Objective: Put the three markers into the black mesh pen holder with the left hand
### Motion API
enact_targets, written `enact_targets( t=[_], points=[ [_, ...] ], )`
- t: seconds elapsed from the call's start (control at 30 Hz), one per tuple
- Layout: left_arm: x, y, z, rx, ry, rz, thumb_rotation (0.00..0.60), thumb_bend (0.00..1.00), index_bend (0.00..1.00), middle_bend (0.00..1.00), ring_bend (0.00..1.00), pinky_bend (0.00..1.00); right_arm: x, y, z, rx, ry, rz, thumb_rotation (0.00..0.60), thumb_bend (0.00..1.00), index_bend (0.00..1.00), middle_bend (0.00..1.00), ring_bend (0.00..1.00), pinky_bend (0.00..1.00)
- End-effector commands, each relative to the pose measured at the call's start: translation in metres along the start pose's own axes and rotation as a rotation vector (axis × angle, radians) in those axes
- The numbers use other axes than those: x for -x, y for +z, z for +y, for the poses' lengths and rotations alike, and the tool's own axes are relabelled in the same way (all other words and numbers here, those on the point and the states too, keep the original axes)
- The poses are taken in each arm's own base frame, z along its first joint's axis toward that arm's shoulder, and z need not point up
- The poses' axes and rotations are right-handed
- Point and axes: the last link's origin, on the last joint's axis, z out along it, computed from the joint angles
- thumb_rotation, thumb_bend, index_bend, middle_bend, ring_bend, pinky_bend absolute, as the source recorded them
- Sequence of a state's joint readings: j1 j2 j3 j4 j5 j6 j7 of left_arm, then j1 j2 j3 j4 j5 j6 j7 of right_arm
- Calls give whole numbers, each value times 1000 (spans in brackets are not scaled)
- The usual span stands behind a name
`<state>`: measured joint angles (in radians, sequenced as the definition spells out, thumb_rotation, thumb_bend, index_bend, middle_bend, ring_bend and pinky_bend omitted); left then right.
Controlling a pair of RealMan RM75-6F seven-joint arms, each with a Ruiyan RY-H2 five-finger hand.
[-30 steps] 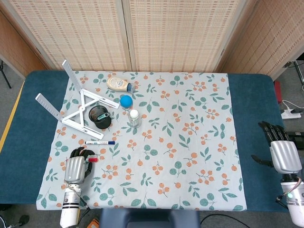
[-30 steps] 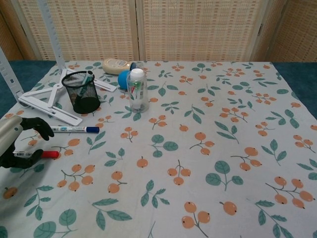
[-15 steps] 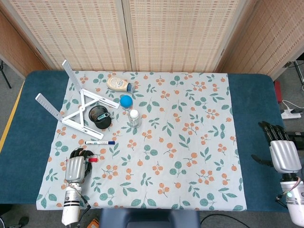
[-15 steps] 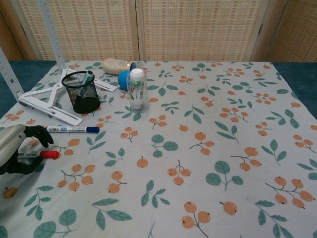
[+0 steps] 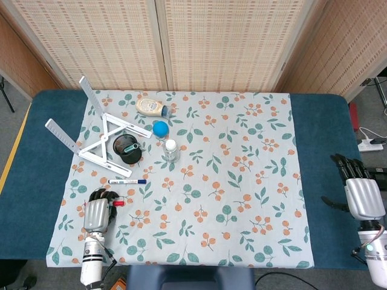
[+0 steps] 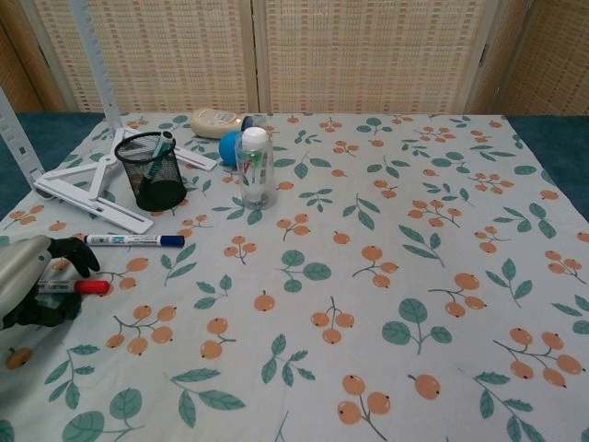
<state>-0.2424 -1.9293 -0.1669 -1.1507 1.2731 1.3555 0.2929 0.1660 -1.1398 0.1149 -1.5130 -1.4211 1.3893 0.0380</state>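
Note:
The red-capped marker [image 6: 72, 287] lies on the floral cloth at the near left, seen too as the red marker [image 5: 117, 203]. My left hand [image 6: 29, 279] [image 5: 95, 212] is cupped over its white end, dark fingers [image 6: 78, 254] on the far side and thumb on the near side, with gaps showing. The blue-capped marker [image 6: 138, 240] [image 5: 127, 181] lies just beyond. The black mesh pen holder [image 6: 155, 172] [image 5: 127, 150] stands upright farther back, with a teal marker [image 6: 163, 144] inside. My right hand [image 5: 361, 194] rests open at the far right, off the cloth.
A white folding stand [image 5: 97, 136] sits just left of and behind the holder. A clear bottle with a white cap [image 6: 255, 166], a blue ball [image 5: 160, 128] and a lying cream bottle [image 5: 150, 107] are to its right and behind.
My left hand has sunk and drawn slightly back toward me over the red marker. The marker itself has not shifted. The right hand is still.

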Motion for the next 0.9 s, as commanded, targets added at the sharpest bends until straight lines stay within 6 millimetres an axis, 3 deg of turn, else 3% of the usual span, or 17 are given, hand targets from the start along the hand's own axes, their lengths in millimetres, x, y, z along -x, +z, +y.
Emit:
enact_targets(
  t=[0.03, 0.27, 0.9],
  points=[
    [0, 0, 0, 0, 1, 6, 600, 400, 423, 401, 183, 191, 0, 0, 0, 0, -1, -1, 600, 27, 111, 74, 122, 97],
    [0, 1, -2, -13, 4, 15, 600, 403, 485, 481, 200, 199, 1, 1, 0, 2, -2, -2, 600, 27, 111, 74, 122, 97],
    [2, 1, -5, -27, -2, 33, 600, 410, 563, 562, 240, 214, 1, 1, 0, 3, -4, -3, 600, 27, 111, 75, 125, 97]
  ],
)
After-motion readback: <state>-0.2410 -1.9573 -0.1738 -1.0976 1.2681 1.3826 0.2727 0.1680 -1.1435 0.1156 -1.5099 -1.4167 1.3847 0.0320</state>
